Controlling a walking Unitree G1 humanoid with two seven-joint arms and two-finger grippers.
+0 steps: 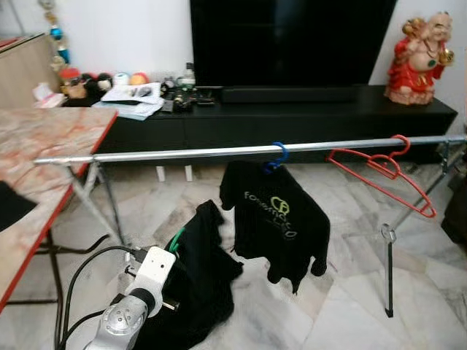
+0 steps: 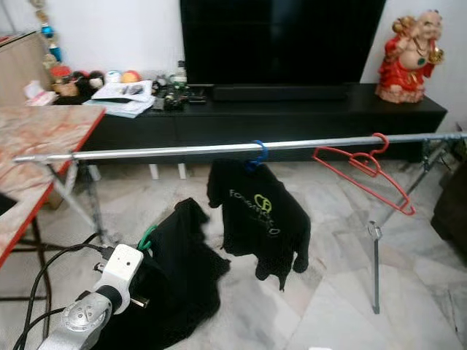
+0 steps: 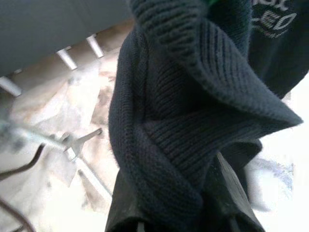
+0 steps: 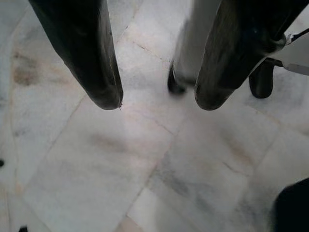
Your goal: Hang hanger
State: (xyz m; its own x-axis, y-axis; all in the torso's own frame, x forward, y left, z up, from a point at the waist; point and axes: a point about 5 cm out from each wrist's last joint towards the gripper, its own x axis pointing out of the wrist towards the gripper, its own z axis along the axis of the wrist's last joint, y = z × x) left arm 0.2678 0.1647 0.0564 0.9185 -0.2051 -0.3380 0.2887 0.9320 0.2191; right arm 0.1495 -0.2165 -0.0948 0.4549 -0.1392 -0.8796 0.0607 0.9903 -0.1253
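**Black knit on a green hanger, held below the rail**

Black knit cloth crowded my left wrist view, bunched over the left gripper [image 3: 183,220], whose fingers were closed on the dark garment [image 1: 191,281]. From the head cameras I saw what the wrist could not: a green hanger [image 1: 175,238] poking out of that garment, both held low, beneath the steel rail [image 1: 219,152] and apart from it.

My right wrist view gave me the right gripper [image 4: 154,104] with its two fingers spread wide over marble floor [image 4: 96,169], holding nothing.

I counted three hangers. The green one was in my grip. A blue hanger [image 1: 277,156] hooked on the rail carried a black printed shirt [image 1: 276,219]. A bare red hanger [image 1: 383,175] hung tilted further to the right. That made two garments and one rail on its stand. Behind stood a black TV console [image 1: 292,120], with a red figurine [image 1: 417,60] on its right end.
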